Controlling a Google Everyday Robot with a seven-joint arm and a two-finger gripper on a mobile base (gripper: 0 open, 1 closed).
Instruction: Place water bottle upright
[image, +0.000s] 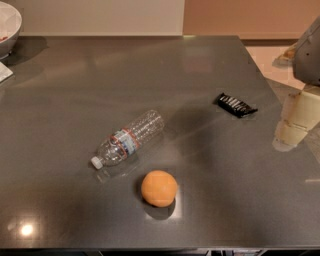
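The water bottle (127, 139) lies on its side near the middle of the table (75, 90), slightly toward the left edge. It is clear ribbed plastic with a blue-white label edged in red, its white cap pointing at the near left corner. My end effector (292, 125) hangs over the right edge.

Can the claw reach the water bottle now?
Probably yes: the claw hangs at far right, the water bottle lies sideways near the middle, and the black packet and orange ball sit off that line.
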